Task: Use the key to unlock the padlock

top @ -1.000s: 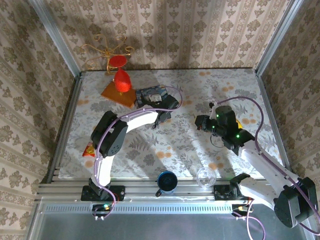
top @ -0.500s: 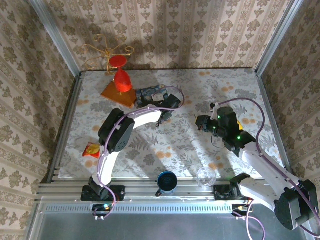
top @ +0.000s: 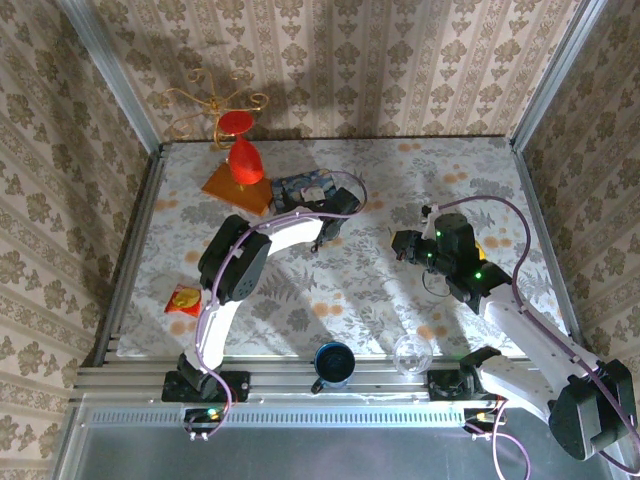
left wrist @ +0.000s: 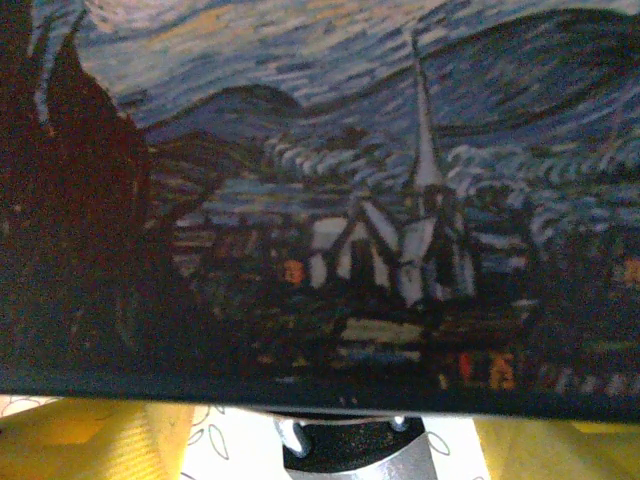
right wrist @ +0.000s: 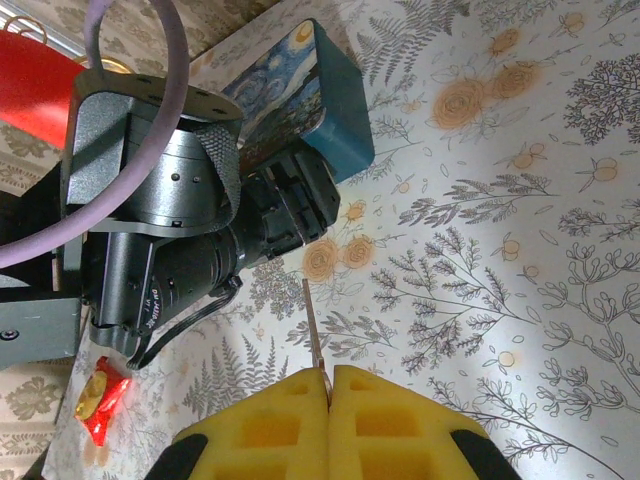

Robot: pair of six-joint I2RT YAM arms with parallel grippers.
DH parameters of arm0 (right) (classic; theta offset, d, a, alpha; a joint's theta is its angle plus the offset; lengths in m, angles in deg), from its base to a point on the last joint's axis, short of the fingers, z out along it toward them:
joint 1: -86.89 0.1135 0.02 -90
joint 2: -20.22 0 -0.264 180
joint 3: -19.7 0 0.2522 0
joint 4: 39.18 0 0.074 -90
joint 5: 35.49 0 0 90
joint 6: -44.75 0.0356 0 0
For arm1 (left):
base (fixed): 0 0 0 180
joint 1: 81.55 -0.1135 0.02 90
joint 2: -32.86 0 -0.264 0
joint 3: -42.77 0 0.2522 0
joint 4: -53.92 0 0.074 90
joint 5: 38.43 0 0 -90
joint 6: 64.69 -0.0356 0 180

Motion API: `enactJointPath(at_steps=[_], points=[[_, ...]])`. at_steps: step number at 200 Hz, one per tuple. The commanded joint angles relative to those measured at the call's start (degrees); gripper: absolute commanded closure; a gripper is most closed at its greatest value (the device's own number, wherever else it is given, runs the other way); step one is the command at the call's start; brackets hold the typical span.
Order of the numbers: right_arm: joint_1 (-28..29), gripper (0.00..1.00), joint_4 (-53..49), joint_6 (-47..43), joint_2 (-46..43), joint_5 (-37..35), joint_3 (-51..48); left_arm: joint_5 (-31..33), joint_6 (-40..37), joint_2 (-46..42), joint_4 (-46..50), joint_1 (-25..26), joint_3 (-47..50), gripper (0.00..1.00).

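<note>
The padlock (left wrist: 375, 462), small and silvery with a thin shackle, lies on the floral cloth right against the near wall of the blue swirl-painted tin (left wrist: 330, 200). My left gripper (left wrist: 340, 445) is open, one yellow pad (left wrist: 90, 440) on each side of the padlock, with cloth showing in the gaps. From above, the left gripper (top: 320, 218) reaches to the tin (top: 303, 188). My right gripper (right wrist: 328, 375) is shut on the key (right wrist: 312, 320), whose thin blade points toward the left arm's wrist (right wrist: 170, 220). The right gripper (top: 398, 245) hovers right of the left wrist.
An orange board (top: 228, 188) with a red glass (top: 243, 158) sits left of the tin, and a gold wire stand (top: 215, 105) behind it. A red snack packet (top: 183, 298) lies at the left edge. A blue mug (top: 333, 362) and a clear cup (top: 411, 352) stand at the near rail.
The left arm's elbow swung right and its gripper moved down toward the table, its jaws narrowing. The right arm with the key has stayed put.
</note>
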Motion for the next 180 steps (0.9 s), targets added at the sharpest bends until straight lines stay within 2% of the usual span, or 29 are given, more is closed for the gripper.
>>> enactJointPath(at_steps=[1, 34, 57, 75, 111, 149, 180], points=[[-0.3, 1.00, 1.9, 0.7, 0.1, 1.3, -0.1, 1.8, 1.0, 1.8, 1.8, -0.7, -1.7, 0.32], [-0.3, 1.00, 2.2, 0.9, 0.1, 1.4, -0.4, 1.3, 1.0, 1.9, 1.7, -0.7, -1.8, 0.39], [-0.3, 1.00, 2.5, 1.1, -0.1, 1.5, -0.6, 0.8, 0.7, 1.9, 1.1, -0.8, -1.8, 0.40], [-0.3, 1.00, 2.7, 1.3, -0.2, 1.5, -0.8, 0.4, 0.2, 2.1, 0.3, -0.8, -1.7, 0.49], [-0.3, 1.00, 2.8, 1.5, -0.6, 1.7, -1.0, -0.2, 0.1, 2.1, 0.1, -0.7, -1.7, 0.55], [-0.3, 1.00, 3.8, 2.0, -0.3, 2.0, -1.8, -2.3, 0.6, 1.1, -0.1, -0.8, -1.1, 0.71], [-0.3, 1.00, 6.4, 3.3, 1.2, 3.0, -3.9, -6.5, 2.4, -1.0, -0.5, -1.3, 0.5, 0.80]])
